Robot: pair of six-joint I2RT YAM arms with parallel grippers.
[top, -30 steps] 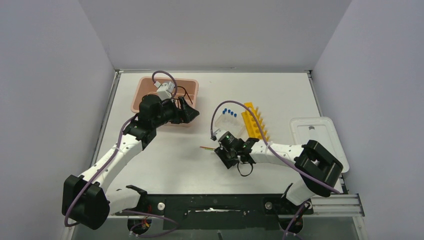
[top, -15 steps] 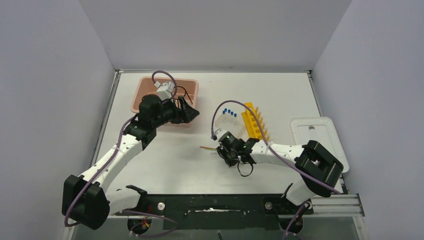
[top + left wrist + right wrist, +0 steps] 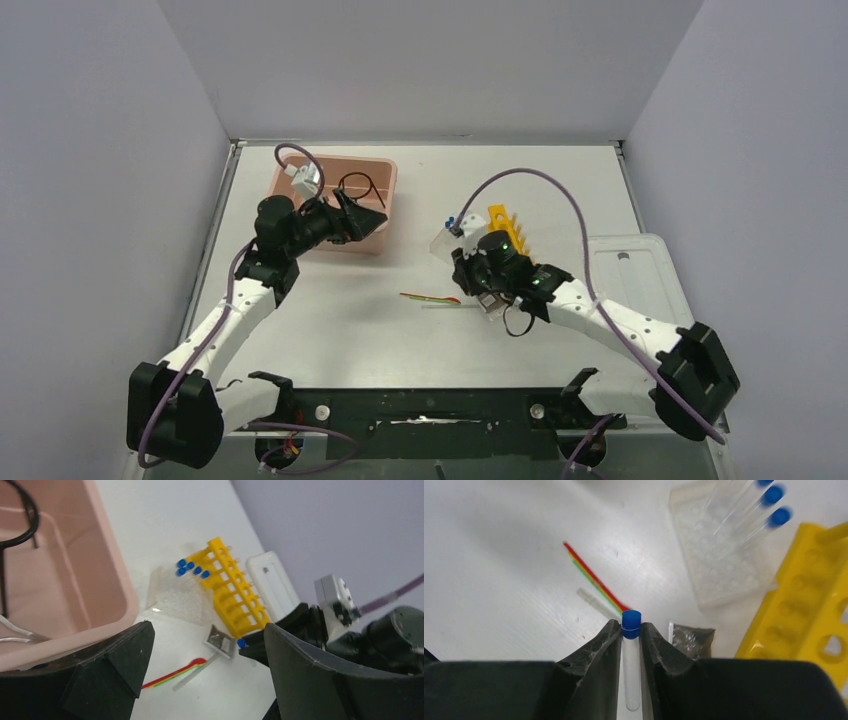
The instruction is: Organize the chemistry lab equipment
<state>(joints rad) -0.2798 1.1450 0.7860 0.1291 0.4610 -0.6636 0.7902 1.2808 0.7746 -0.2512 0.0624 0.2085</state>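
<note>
On the table (image 3: pixel 340 330) lie thin coloured sticks (image 3: pixel 430 297). Close by, the right claw (image 3: pixel 631 631) pinches a blue-capped clear tube (image 3: pixel 631 619). Beyond stand the clear tube rack (image 3: pixel 719 565) and yellow holed rack (image 3: pixel 809 630). Farthest, the left claw (image 3: pixel 205 672) hangs spread at the rim of the pink tub (image 3: pixel 115 580), which holds the black wire ring (image 3: pixel 358 187)

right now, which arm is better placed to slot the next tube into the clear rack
Right. The right gripper is shut on a blue-capped tube close beside the clear tube rack; the left gripper hangs open and empty by the pink tub, farther away.
</note>
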